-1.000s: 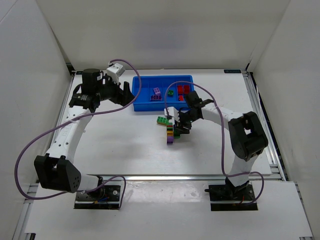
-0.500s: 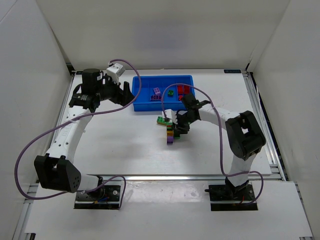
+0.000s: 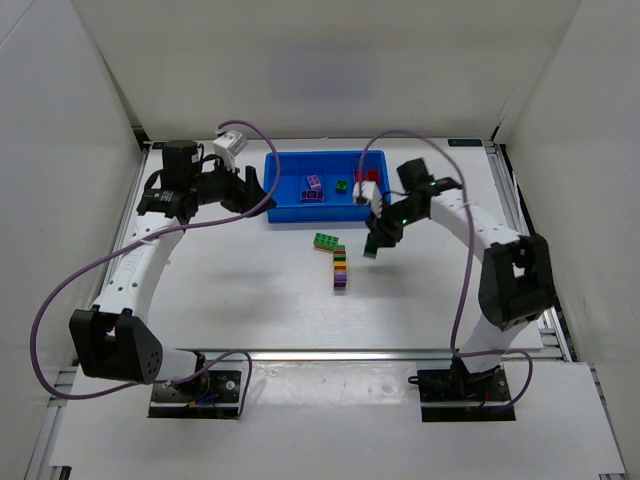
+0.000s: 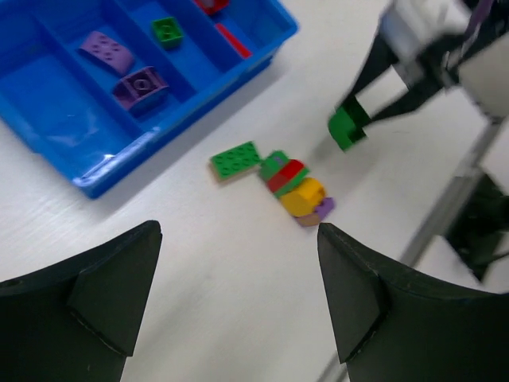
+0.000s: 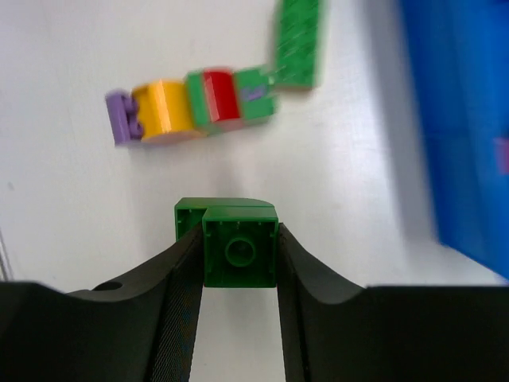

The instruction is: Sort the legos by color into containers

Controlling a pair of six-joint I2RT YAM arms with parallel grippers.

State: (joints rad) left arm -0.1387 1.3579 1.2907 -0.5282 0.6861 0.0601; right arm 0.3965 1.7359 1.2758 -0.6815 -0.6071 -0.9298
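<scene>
My right gripper is shut on a green lego and holds it above the table, just right of a row of joined legos. That row shows in the right wrist view as purple, yellow, green and red pieces. A flat green plate lies at its far end. The blue tray holds two purple legos, one green lego and red ones in separate compartments. My left gripper is open and empty, hovering by the tray's left end.
White walls enclose the table on three sides. The right arm's cable arcs over the tray's right end. The left arm's purple cable loops along the left side.
My right gripper has pulled away from the row of legos, rising and moving right and back with the green lego in it. The row and plate stay. The left arm has barely moved.
</scene>
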